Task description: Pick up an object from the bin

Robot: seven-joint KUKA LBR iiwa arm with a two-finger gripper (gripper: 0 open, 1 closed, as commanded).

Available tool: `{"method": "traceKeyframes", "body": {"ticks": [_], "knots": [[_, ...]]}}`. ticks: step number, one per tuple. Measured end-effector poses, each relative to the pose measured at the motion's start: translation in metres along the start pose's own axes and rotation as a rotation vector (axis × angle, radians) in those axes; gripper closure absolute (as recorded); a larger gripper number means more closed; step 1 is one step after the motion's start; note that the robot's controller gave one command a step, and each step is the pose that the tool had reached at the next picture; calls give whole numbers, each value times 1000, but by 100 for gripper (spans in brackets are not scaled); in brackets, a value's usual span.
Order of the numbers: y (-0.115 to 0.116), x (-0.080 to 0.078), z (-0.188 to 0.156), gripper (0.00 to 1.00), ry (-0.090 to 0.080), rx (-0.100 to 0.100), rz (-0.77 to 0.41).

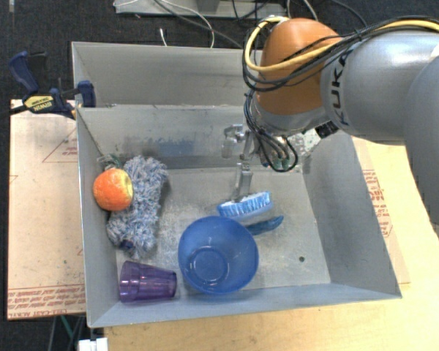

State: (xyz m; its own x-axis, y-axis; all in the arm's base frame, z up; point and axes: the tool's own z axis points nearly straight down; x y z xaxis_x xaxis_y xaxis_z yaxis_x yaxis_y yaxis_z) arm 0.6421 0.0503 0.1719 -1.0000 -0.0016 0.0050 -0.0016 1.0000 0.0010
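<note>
Where the grey bin's (336,218) left wall met its floor, an orange-red apple (113,189) rested against a blue-grey knitted cloth (140,203). Near the front left corner a purple cup (146,281) lay on its side, just beside a blue bowl (217,256) standing upright by the front edge. Just behind the bowl, about mid-floor, lay a blue brush (245,206) with white bristles. The gripper (242,189) was down at the brush's left end; whether it was open or closed I could not tell.

The blue bowl (218,257) hides the near part of the blue brush (246,206); the arm (395,79) is cut off at the right edge.
</note>
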Motion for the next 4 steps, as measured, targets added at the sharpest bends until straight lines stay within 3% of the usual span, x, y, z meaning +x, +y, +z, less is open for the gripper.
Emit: {"method": "traceKeyframes", "body": {"ticks": [1,2,3,4], "knots": [[0,-1,-5,0,-7,0,1],[-12,50,84,0,-13,-2,-300],[-23,63,13,0,-22,3,-430],[-18,80,73,0,-3,-3,-460]]}}
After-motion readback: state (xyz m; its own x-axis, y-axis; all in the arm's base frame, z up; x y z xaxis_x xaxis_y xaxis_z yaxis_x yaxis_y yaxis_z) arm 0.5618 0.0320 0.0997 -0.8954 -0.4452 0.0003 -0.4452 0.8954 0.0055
